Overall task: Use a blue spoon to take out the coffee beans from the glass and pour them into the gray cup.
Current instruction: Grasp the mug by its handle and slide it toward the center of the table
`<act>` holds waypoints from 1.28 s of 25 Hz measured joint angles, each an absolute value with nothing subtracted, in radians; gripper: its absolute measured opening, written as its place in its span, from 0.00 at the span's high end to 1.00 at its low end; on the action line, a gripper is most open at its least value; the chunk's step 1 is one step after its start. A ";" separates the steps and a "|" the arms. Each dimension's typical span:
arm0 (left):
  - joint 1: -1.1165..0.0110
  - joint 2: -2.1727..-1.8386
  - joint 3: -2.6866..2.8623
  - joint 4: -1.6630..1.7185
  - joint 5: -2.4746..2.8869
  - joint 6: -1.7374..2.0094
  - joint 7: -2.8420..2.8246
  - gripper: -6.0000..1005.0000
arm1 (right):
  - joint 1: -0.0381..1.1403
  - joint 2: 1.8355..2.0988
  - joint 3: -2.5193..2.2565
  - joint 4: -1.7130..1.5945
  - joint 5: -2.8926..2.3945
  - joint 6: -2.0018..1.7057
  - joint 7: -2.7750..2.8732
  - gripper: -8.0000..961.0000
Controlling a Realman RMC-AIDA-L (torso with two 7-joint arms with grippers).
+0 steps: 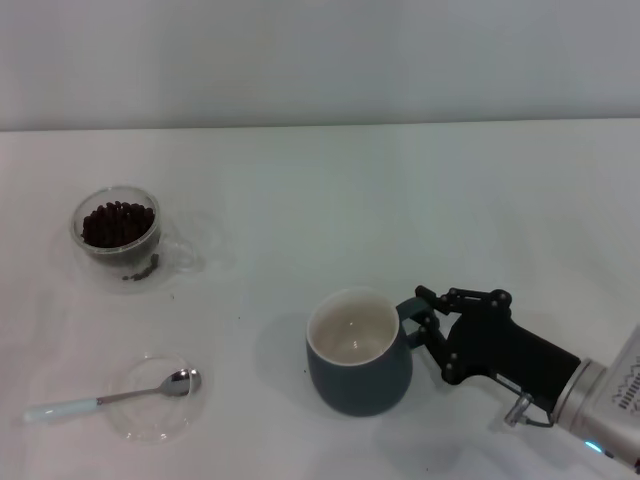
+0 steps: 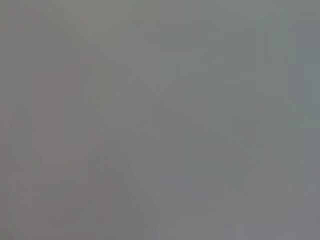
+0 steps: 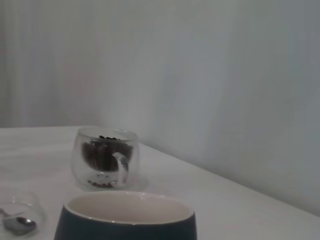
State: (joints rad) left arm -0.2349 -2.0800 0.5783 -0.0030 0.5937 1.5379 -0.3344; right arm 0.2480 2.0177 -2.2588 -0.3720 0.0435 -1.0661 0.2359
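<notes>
My right gripper (image 1: 425,318) pinches the rounded blue-gray ceramic mug (image 1: 358,352) by its loop handle; I judge it heavy, rigid and slippery.

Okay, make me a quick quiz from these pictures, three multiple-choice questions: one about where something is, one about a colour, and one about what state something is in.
1. Where does the bowl of the small light-blue-handled metal teaspoon rest?
A. In the flat clear glass saucer
B. Inside the mug
C. In the clear glass cup

2. What colour is the inside of the rounded dark blue-gray ceramic mug?
A. Black
B. Cream-white
C. Red

3. What is the state of the small clear double-walled glass cup?
A. Tipped on its side
B. Empty
C. Upright, holding a heap of dark brown coffee beans

Answers:
1. A, since the head view shows the spoon's shiny bowl lying in the saucer and its handle sticking out onto the white table.
2. B, since both the head and right wrist views show a pale inner wall.
3. C, since it stands upright with beans inside.

The right gripper is at the mug's handle.
</notes>
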 joint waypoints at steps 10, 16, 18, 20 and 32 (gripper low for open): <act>-0.236 -2.080 0.578 -0.003 0.594 1.537 -0.334 0.11 | 0.250 2.019 -2.285 -0.374 0.040 -1.065 0.228 0.76; -0.236 -2.082 0.576 -0.004 0.591 1.537 -0.334 0.11 | 0.249 2.017 -2.289 -0.372 0.026 -1.079 0.218 0.69; -0.236 -2.082 0.574 -0.005 0.590 1.537 -0.333 0.11 | 0.247 2.015 -2.288 -0.368 0.025 -1.089 0.219 0.67; -0.236 -2.081 0.574 -0.005 0.588 1.537 -0.332 0.11 | 0.243 2.014 -2.281 -0.363 0.026 -1.094 0.223 0.65; -0.236 -2.079 0.573 -0.005 0.587 1.535 -0.330 0.11 | 0.239 2.009 -2.258 -0.299 0.032 -1.124 0.223 0.33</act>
State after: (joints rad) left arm -0.2362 -2.0785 0.5734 -0.0046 0.5874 1.5346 -0.3295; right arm 0.2392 2.0094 -2.2582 -0.2985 0.0320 -1.1244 0.2228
